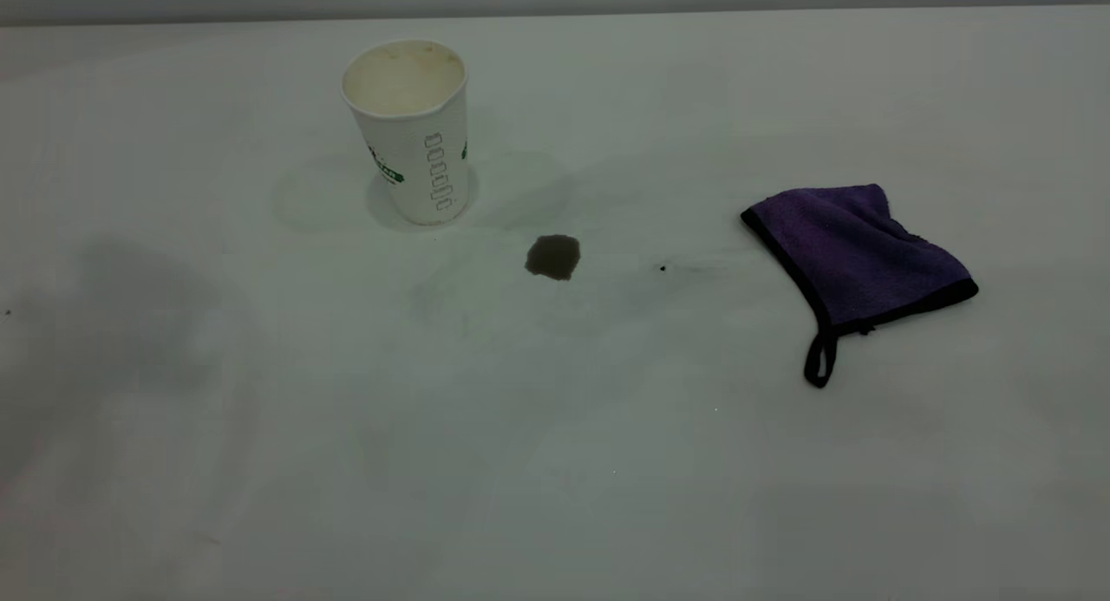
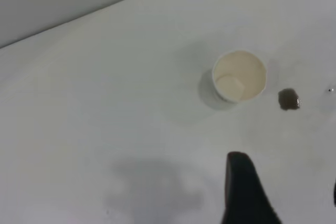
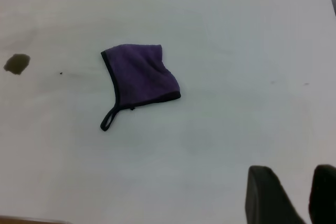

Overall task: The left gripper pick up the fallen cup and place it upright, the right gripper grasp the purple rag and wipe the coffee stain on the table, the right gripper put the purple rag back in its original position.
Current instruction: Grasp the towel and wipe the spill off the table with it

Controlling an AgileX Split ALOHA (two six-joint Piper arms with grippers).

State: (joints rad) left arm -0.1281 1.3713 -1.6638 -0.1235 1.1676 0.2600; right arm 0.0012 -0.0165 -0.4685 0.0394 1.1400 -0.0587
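Upright on the table [image 1: 260, 462]: cup [image 1: 412, 133], mouth open upward, cream lining showing, well ahead of the left pincer [image 2: 286, 195] and clear of it. Just beside the cup, apart from its base: coffee stain [image 1: 552, 257], a small dark brown blotch, likewise well out in front of the left pincer. Beyond the stain, a tiny black speck [image 1: 662, 268]. Left pincer raised above the table, holding nothing; one dark finger [image 2: 244, 192] plain in the left wrist view, a sliver of the other at the picture's edge, so tips spread wide apart. Far ahead of the right pincer [image 3: 294, 198]: purple rag [image 1: 854, 254], folded, lying flat on the table, black edging around it and a small black loop [image 1: 820, 359] trailing from one corner, untouched. Right pincer also up off the table, empty, two dark fingers [image 3: 268, 195] visible with a clear gap between them. Stain and speck farther still from the right pincer, past the rag. Neither pincer visible in the exterior view.
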